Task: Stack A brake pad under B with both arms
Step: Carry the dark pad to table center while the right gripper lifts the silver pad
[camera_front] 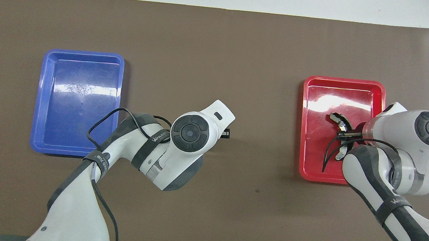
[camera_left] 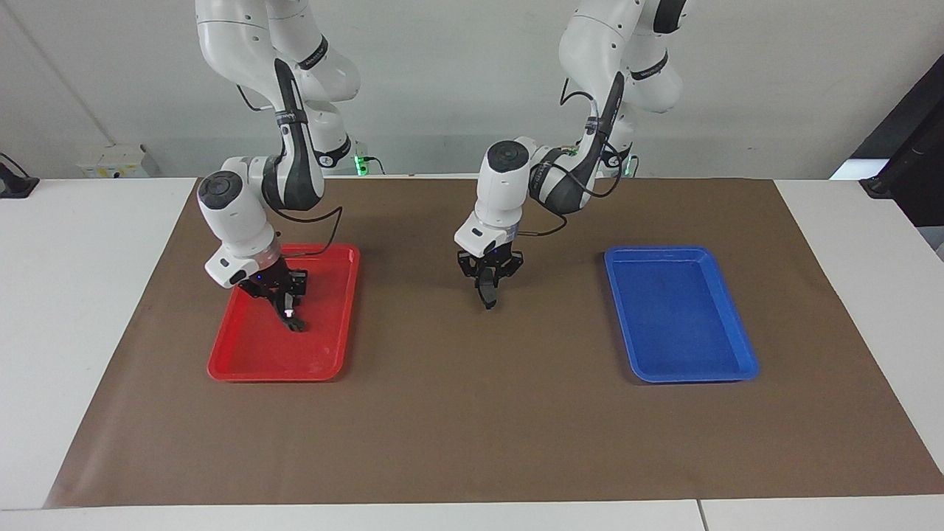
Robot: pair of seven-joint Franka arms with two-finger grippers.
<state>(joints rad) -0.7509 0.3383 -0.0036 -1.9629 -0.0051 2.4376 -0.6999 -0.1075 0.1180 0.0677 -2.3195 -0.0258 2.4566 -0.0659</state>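
My left hand [camera_left: 488,293] hangs over the middle of the brown mat [camera_left: 472,413], between the blue tray [camera_left: 726,335] and the red tray [camera_left: 243,365], and it is clamped on the A brake pad [camera_left: 488,295], which hangs down dark and short from the fingertips, just above the mat as far as I can judge. From overhead the wrist hides nearly all of it. The blue tray now holds nothing, so I count the pad's pick-up as done and its carry to the middle as nearly done; it is not yet laid flat. My right hand [camera_left: 289,308] is down inside the red tray, around the middle of the tray's length, with its fingertips drawn together on B [camera_front: 338,119], the long crescent with the pale strip, which reaches from the fingers into the red tray. B looks to lie on the tray floor, so I judge that grip as just taken and the lift as not begun. Left to do: set the pad down on the mat, let go, clear my left hand, then carry B over from the red tray and lay it on top of the pad.
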